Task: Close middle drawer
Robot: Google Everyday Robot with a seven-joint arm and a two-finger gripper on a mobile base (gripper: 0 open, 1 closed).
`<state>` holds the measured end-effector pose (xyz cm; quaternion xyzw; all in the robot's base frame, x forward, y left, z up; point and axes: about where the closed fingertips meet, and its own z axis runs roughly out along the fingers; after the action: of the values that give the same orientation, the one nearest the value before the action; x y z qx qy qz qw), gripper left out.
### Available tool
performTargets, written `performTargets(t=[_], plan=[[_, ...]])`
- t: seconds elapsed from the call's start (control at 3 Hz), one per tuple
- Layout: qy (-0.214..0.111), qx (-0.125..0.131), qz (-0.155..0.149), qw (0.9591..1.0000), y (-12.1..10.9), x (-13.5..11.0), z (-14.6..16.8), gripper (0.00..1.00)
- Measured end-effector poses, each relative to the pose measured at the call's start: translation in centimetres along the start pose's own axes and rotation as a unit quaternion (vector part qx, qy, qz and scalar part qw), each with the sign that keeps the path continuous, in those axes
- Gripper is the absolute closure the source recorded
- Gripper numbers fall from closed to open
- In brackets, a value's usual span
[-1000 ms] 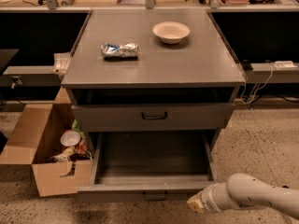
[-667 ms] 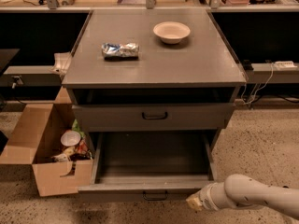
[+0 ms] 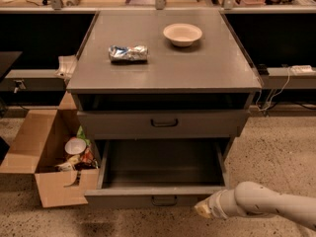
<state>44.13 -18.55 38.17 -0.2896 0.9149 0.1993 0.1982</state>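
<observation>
The middle drawer (image 3: 160,195) is pulled far out of the grey cabinet. It is empty inside, with a low flat front and a small dark bar handle (image 3: 164,200) at the centre. Above it, the taller-fronted top drawer (image 3: 163,124) stands slightly out, with a dark gap under the cabinet top. The lowest drawer is hidden beneath the open one. My gripper (image 3: 201,210) is at the end of the white arm (image 3: 261,204) that comes in from the lower right. It is low, just in front of the right end of the middle drawer's front.
A beige bowl (image 3: 182,34) and a crumpled foil packet (image 3: 128,53) lie on the cabinet top (image 3: 197,68). An open cardboard box (image 3: 47,152) with cups and trash stands on the speckled floor to the left of the drawer. Cables and a power strip (image 3: 296,70) are at the right.
My gripper has edged slightly left and forward toward the drawer front. The drawer has moved slightly inward.
</observation>
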Motion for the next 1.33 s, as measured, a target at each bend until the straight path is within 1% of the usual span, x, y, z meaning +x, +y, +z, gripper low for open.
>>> performTargets(t=[0.33, 1.0, 1.33], plan=[[-0.010, 0.004, -0.002, 0.9999, -0.8, -1.5, 0.7, 1.00], [-0.033, 0.011, -0.012, 0.9993, -2.7, -5.4, 1.6, 1.00], [-0.035, 0.013, -0.012, 0.9992, -2.8, -5.7, 1.7, 1.00]])
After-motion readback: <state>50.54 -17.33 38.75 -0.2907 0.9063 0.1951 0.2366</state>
